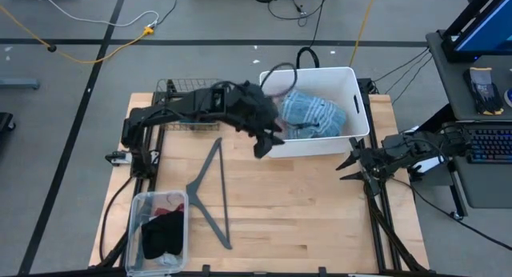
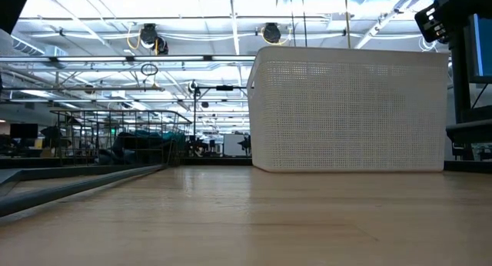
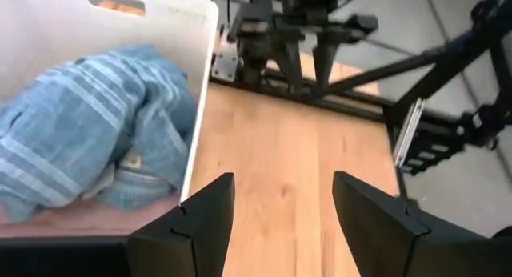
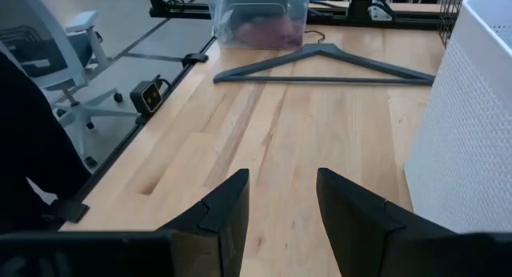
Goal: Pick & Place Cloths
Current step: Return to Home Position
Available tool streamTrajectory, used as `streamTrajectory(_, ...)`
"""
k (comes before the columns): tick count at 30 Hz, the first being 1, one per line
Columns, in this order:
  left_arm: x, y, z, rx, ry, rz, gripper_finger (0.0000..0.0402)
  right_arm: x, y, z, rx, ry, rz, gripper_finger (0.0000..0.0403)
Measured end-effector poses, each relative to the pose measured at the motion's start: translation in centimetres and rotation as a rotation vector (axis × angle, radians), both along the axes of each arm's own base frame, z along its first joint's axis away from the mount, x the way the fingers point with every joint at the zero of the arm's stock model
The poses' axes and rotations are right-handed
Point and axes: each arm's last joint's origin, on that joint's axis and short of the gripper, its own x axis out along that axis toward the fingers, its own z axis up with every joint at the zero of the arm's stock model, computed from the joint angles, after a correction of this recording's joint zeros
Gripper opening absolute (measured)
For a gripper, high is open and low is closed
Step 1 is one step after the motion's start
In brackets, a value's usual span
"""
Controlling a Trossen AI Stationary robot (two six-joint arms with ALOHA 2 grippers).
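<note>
Left gripper [image 3: 282, 198] gapes empty, the blue shirt [image 3: 96, 125] just ahead in the bin [image 3: 200, 85]: soft, light, pinch a raised fold. Right gripper [image 4: 282, 198] idles, parted.

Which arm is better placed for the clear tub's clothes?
Left. The clear tub sits on that arm's side; left claw, open by the white bin, is nearer than the right claw at the far edge.
</note>
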Motion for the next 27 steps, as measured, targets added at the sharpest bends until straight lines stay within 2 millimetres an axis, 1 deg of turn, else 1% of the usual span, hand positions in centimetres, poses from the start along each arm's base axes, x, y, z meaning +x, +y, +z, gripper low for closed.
streamTrajectory(3,-0.4,-1.5,0.1,0.027,0.025,-0.008,0.0216,0.0,0.0,0.0,-0.009,-0.001,0.001,0.0139)
streamTrajectory(7,-0.4,-3.0,0.1,0.047,0.021,-0.041,0.0216,-0.1,0.0,0.0,-0.009,-0.004,0.000,0.0139)
streamTrajectory(12,-0.4,-3.6,0.1,0.060,0.023,-0.036,0.0216,-0.2,0.0,0.0,-0.008,-0.002,0.002,0.0139)
streamTrajectory(15,-0.4,-3.9,0.1,0.066,0.024,-0.013,0.0216,0.0,0.0,-0.6,0.010,0.017,0.011,0.0139)
streamTrajectory(20,-0.4,-5.6,0.0,0.101,0.020,0.024,0.0216,0.1,0.4,-0.7,0.035,0.007,0.067,0.0139)
streamTrajectory(23,0.3,-6.3,-0.8,0.100,-0.017,0.040,0.0216,0.1,0.5,-0.8,0.034,0.011,0.081,0.0139)
streamTrajectory(27,1.8,-6.9,-2.8,0.062,-0.080,0.014,0.0216,0.1,0.6,-0.8,0.027,0.011,0.056,0.0139)
